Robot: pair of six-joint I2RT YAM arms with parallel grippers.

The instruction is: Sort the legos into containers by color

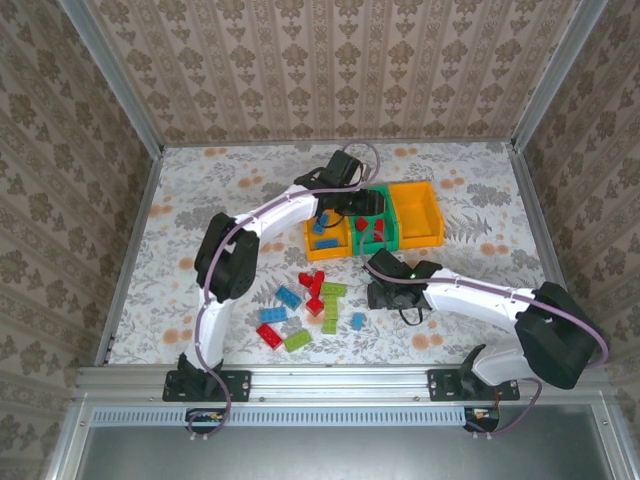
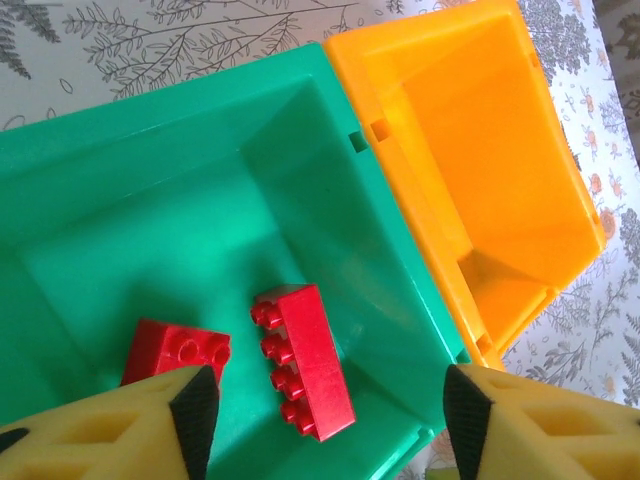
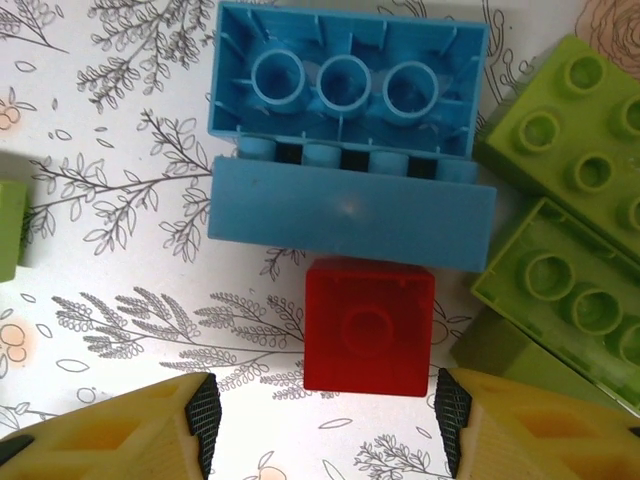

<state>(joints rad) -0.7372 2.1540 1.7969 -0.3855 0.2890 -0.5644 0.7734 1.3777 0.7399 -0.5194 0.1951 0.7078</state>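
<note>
Left gripper [image 1: 352,203] at 12 o'clock from the middle of the surface [image 1: 200,220], hanging over the green bin [image 1: 385,242]. Spread wide in the left wrist view, with nothing between the fingers [image 2: 195,405]. Directly below, on the floor of that bin, two red bricks [image 2: 305,360]: one long, studs turned toward 9 o'clock, the other shorter and just beside it at 8 o'clock. Touching the green bin at 3 o'clock, right orange bin [image 2: 500,150]. At its 9 o'clock side in the top view, left orange bin [image 1: 325,252], holding blue bricks [image 1: 322,227].

Right gripper [image 1: 378,290] at 5 o'clock from the bins, low above the surface, likewise opened wide and gripping nothing. Just ahead of it in the right wrist view, small red brick [image 3: 368,325], its far edge touching a blue brick [image 3: 350,215] lying on its side. Beyond that at 12 o'clock, upturned blue brick [image 3: 345,85]. At 2 to 3 o'clock, light green bricks [image 3: 570,200]. Loose legos [image 1: 310,303] scattered at 9 o'clock from the right gripper.
</note>
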